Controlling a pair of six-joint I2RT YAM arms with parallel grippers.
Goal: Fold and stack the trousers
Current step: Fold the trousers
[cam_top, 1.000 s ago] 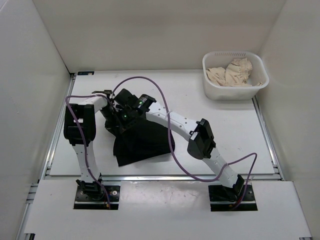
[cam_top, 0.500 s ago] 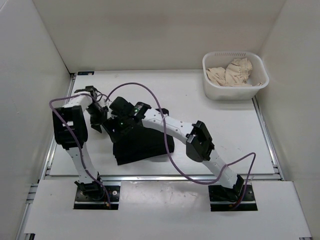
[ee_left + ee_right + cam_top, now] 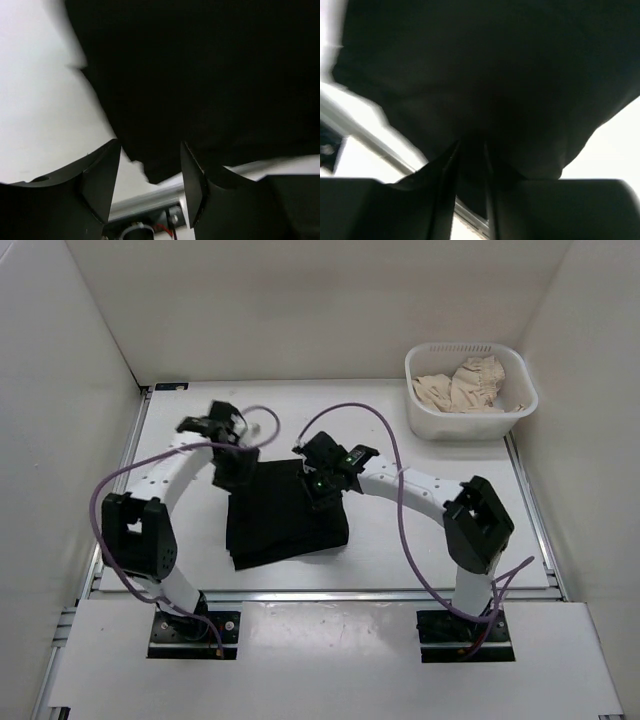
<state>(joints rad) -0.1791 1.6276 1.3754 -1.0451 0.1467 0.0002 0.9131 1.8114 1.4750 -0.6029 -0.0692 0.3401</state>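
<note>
The black trousers (image 3: 285,522) lie folded into a rough rectangle on the white table, left of centre. My left gripper (image 3: 236,468) hovers at their back left corner. In the left wrist view it (image 3: 150,175) stands open, nothing between its fingers (image 3: 100,180), and the trousers (image 3: 200,75) fill the view ahead. My right gripper (image 3: 322,490) sits at the back right part of the fold. In the right wrist view its jaws (image 3: 469,185) are close together with nothing between them.
A white basket (image 3: 432,418) holding a beige cloth garment (image 3: 462,385) stands at the back right. Purple cables loop above both arms. A metal rail (image 3: 330,593) runs along the table's near edge, and white walls close in on three sides.
The left arm rose above the trousers' back left corner and its jaws opened. The right arm drew back to the right. The trousers now lie as a more compact fold.
</note>
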